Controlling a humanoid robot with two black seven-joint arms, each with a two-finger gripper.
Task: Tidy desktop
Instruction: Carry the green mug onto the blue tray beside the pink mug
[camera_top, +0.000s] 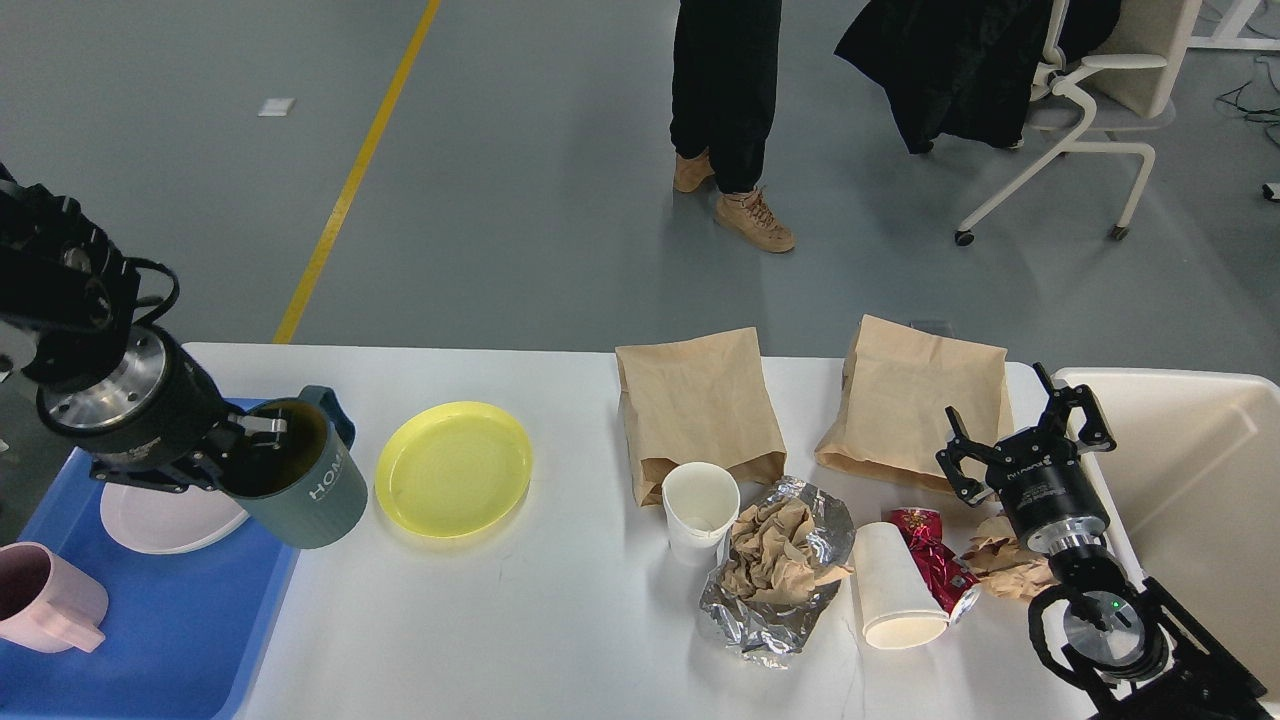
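The white desktop (520, 620) fills the lower view. My left gripper (250, 440) is shut on the rim of a dark teal mug (305, 485), held tilted above the right edge of the blue tray (170, 640). A yellow plate (455, 468) lies just right of the mug. My right gripper (1025, 430) stands open over the right side, above a crumpled brown paper (1005, 565). Two brown paper bags (700, 410) (920, 400), an upright white paper cup (700, 510), a toppled one (895, 590), a foil wrap holding crumpled paper (775, 575) and a red wrapper (935, 570) litter the middle.
The tray holds a white plate (160, 510) and a pink mug (45, 600). A cream bin (1200, 480) stands at the right edge. Beyond the desk are a person's legs (725, 100) and an office chair (1080, 110).
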